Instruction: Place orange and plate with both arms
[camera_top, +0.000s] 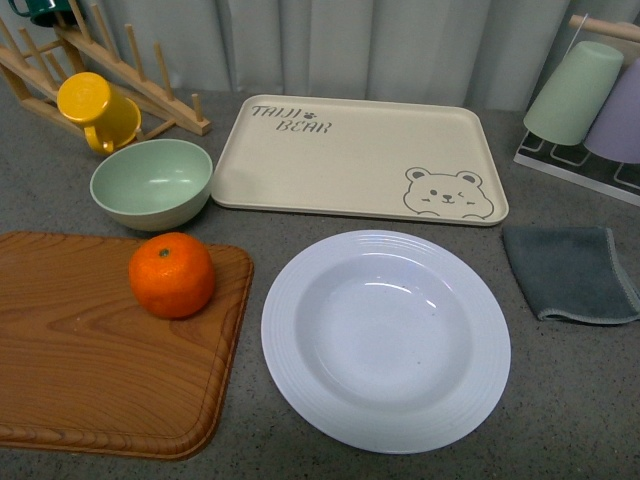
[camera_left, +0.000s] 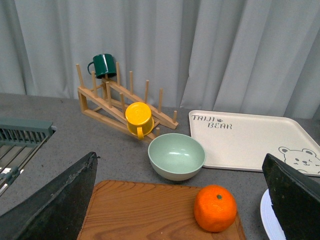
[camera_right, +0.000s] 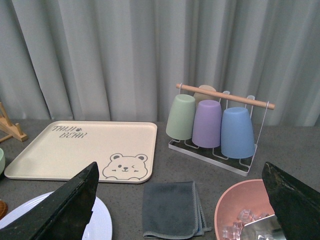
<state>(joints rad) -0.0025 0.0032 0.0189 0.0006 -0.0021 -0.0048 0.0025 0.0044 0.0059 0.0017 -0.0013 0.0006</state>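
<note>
Orange (camera_top: 172, 275) rests on the board (camera_top: 90, 350) near its 2 o'clock corner, stem spot up, at 10 o'clock from the plate (camera_top: 385, 340), apart from it. Plate lies flat, hollow up. Bowl (camera_top: 152, 183) at 12 o'clock of orange. Tray (camera_top: 350, 150) at 12 and cloth (camera_top: 570, 272) at 2 of plate, none touching. Left gripper (camera_left: 179, 157) and right gripper (camera_right: 180, 165) gape wide, empty.

A green bowl (camera_top: 152, 183) sits just beside the bear tray (camera_top: 350, 160)
</note>
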